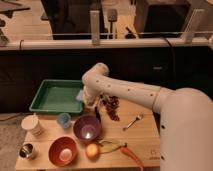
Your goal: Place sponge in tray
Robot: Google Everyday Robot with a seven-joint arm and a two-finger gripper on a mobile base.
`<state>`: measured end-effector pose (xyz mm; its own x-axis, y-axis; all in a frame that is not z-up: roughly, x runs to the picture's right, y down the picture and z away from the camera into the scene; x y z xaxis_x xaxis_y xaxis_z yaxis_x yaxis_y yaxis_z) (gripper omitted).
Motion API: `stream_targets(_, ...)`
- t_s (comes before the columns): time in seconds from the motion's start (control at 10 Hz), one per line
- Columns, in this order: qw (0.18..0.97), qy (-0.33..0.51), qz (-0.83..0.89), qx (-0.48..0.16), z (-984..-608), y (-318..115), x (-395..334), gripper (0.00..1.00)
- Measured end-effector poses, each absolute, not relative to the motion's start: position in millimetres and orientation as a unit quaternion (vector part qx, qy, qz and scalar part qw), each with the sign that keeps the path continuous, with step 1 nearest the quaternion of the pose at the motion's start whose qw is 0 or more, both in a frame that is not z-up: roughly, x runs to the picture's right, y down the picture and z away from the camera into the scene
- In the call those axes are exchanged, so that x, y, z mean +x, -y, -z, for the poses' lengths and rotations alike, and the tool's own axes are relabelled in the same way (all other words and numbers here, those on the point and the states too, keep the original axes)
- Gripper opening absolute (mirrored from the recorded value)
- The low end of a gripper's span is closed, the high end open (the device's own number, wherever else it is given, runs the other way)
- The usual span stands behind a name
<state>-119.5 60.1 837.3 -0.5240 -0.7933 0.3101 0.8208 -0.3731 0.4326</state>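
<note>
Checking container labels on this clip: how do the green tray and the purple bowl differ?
The tray is green, rectangular and shallow; the purple bowl is round and deeper. The tray is wider and sits at the table's back left; the bowl sits nearer the front, beside the small blue cup. Both look empty. The pincer hangs between them, by the tray's right rim.

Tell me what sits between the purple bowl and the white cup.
The small blue cup sits between purple bowl and white cup, in the camera view; the gripper is by the green tray.

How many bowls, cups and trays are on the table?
Bowls: 2, purple bowl, orange bowl
Cups: 3, blue cup, white cup, metal cup
Trays: 1, green tray
Total: 6
The claw is at the tray's right rim, beside the sponge.
</note>
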Motion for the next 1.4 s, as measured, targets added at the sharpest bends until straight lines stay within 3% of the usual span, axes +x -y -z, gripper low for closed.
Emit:
stream_targets(0.2, 0.453, 0.287, 0.844, -0.005, -832.1, -54.9, -171.2, 0.01)
stream_targets(0.3, 0.437, 0.292, 0.85, 0.002, -829.6, -54.0, -193.1, 0.07)
stream_targets(1.0, 0.37, 0.313, 0.875, 0.007, -848.0, -53.9, -270.4, 0.75)
stream_targets(1.4, 0.388, 0.313, 0.866, 0.026, -856.9, -40.3, -255.2, 0.8)
